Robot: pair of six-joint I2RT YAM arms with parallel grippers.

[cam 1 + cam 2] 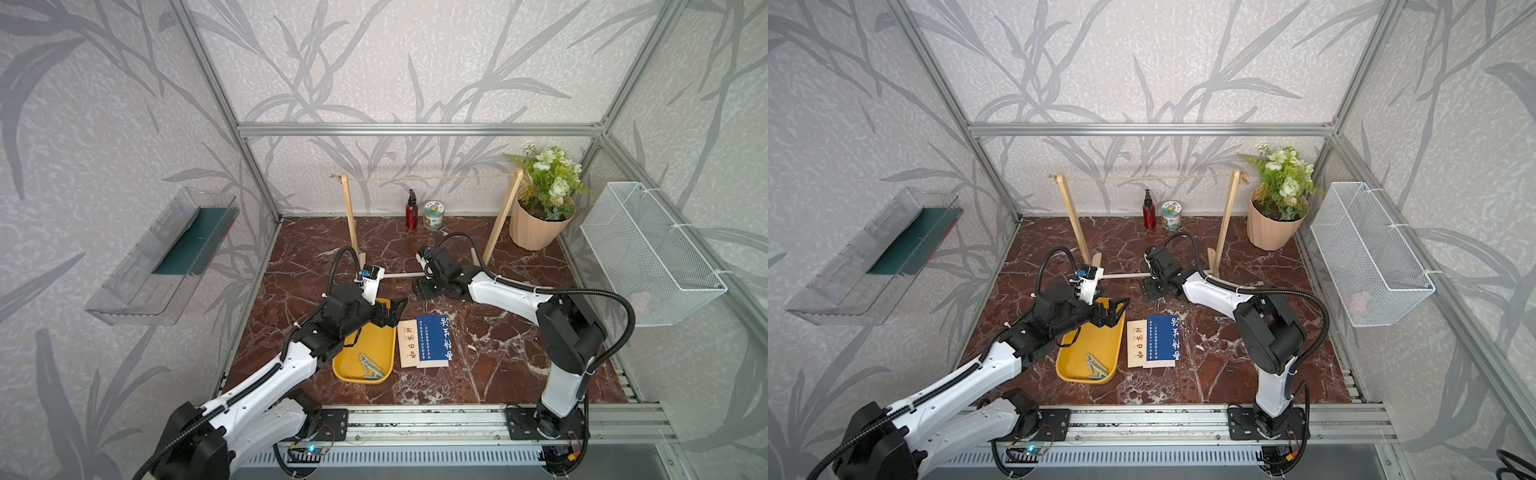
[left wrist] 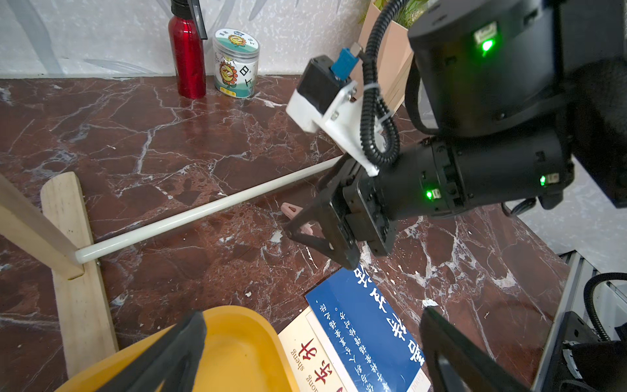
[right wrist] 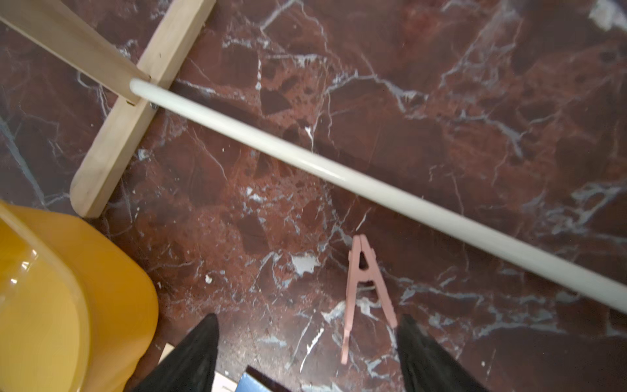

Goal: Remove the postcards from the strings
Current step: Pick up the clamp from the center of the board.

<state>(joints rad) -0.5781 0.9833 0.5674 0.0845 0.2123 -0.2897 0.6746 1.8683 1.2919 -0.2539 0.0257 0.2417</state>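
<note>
The postcards lie stacked flat on the marble, the dark blue one point(image 1: 434, 338) point(image 1: 1163, 338) point(image 2: 369, 325) on top of a cream one point(image 1: 406, 345) point(image 1: 1136, 343) point(image 2: 315, 359). The string point(image 1: 432, 178) point(image 1: 1146, 178) runs bare between the stand's two uprights. My left gripper point(image 1: 395, 309) point(image 1: 1117, 307) point(image 2: 312, 319) hangs open and empty over the tray's far end, beside the cards. My right gripper point(image 1: 419, 291) point(image 1: 1146, 291) point(image 3: 308, 319) is open low over the marble. A pink clothespin point(image 3: 364, 288) point(image 2: 291, 208) lies loose just ahead of its fingers.
A yellow tray point(image 1: 345, 370) point(image 1: 1065, 370) left of the cards holds green clothespins point(image 1: 368, 365). The stand's white crossbar point(image 3: 339, 173) point(image 2: 190, 217) lies beyond the grippers. At the back stand a red bottle point(image 1: 411, 212), a jar point(image 1: 433, 215) and a potted plant point(image 1: 540, 228).
</note>
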